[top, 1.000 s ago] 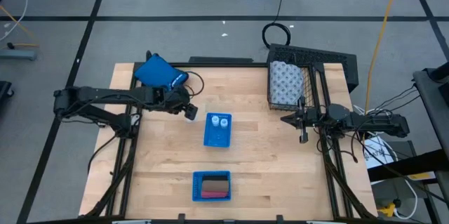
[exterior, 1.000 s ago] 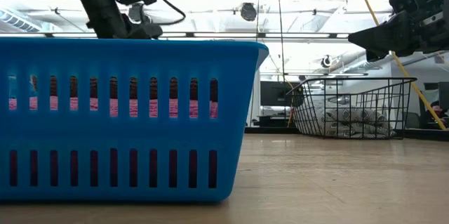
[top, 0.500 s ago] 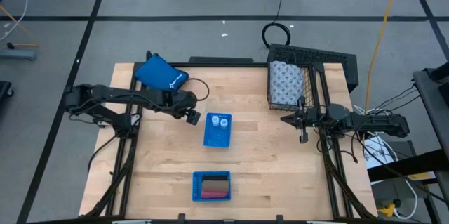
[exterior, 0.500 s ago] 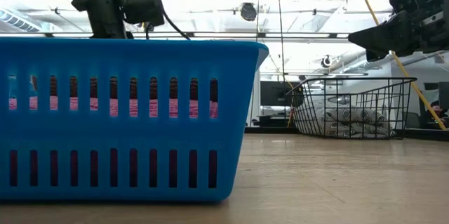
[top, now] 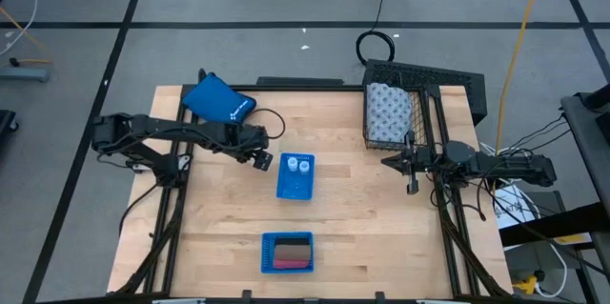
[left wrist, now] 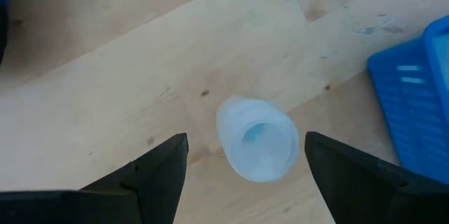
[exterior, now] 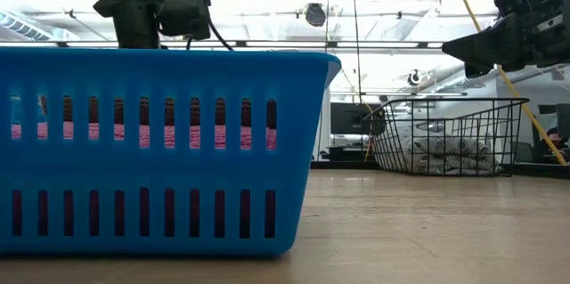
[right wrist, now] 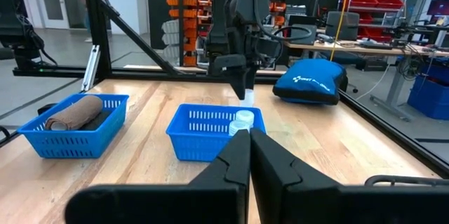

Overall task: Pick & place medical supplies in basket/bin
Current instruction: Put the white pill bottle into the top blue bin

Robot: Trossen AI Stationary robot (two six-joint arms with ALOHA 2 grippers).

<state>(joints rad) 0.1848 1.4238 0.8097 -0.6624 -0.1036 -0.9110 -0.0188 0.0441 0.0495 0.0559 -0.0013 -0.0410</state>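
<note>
Left gripper [left wrist: 242, 175] hangs fingers spread over a tiny white bottle [left wrist: 257, 140] standing on the wooden table [top: 362, 199], just left of the blue tray [top: 294, 178]. Right gripper [top: 411, 186] sits pinched together near the basket [top: 419, 106]; shelving fills the room behind.

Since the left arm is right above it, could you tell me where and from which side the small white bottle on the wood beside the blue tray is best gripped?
Grip the small white bottle across its round side wall, coming straight down from above. It stands upright on the table, apart from the blue tray, and the open left tool already straddles it, so the fingers likely need only descend and close.
</note>
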